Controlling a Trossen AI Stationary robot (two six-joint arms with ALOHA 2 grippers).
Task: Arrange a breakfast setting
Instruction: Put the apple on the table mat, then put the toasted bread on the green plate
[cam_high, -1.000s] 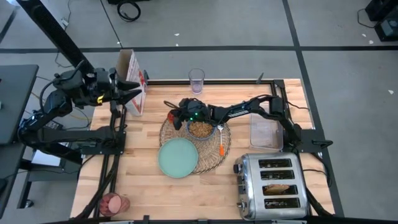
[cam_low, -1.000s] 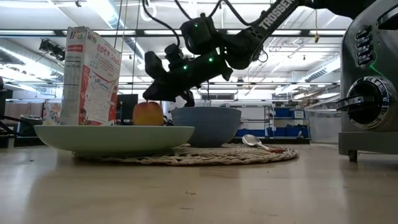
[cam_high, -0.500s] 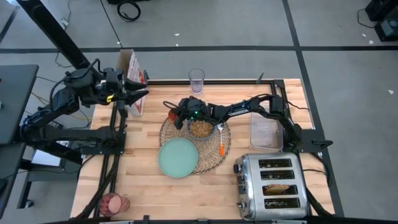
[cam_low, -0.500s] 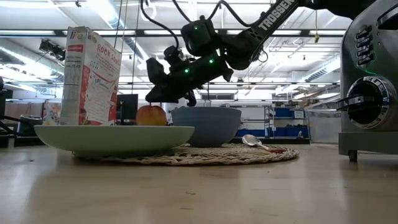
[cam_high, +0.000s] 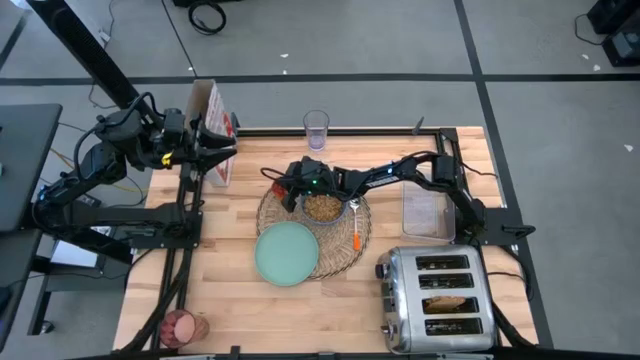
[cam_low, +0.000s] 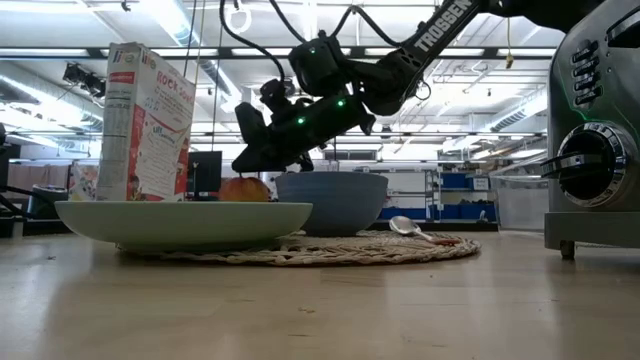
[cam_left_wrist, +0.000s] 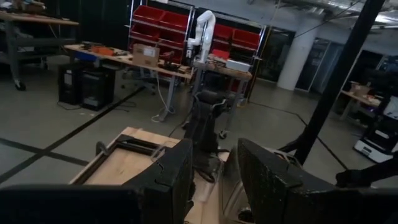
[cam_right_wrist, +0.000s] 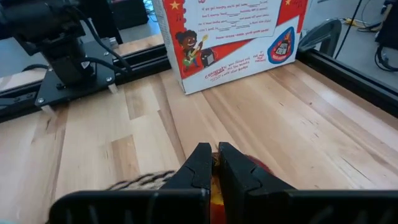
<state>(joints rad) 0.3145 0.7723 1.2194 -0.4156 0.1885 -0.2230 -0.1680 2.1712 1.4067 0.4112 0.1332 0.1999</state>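
The round wicker placemat (cam_high: 340, 250) holds the mint-green plate (cam_high: 286, 253), the blue bowl (cam_high: 321, 207) of cereal and the orange-handled spoon (cam_high: 356, 230). My right gripper (cam_high: 284, 186) hangs over the mat's far left edge, nearly shut above the red-yellow apple (cam_low: 243, 188). The plate (cam_low: 185, 220) hides the apple's underside. My left gripper (cam_high: 224, 150) is open and empty beside the cereal box (cam_high: 212, 125). The glass of pink drink (cam_high: 183, 326) stands at the near left corner. A toast slice (cam_high: 447, 303) sits in the toaster. My right gripper comes at the apple's top (cam_right_wrist: 252, 169) from above, slanting toward the table's left, with its two fingertips (cam_right_wrist: 200, 163) close together over the middle. The fingers hide what is between them. The apple sits upright below them; I cannot tell whether it rests on the mat.
The toaster (cam_high: 437, 297) fills the near right corner, with a clear container (cam_high: 425, 215) behind it. An empty glass (cam_high: 316, 128) stands at the far edge. Bare wood lies left of the placemat and along the near edge.
My right gripper has gone down with the apple toward the placemat; in the low view the apple has sunk behind the plate's rim. My left gripper has shifted a little at the cereal box and stays open.
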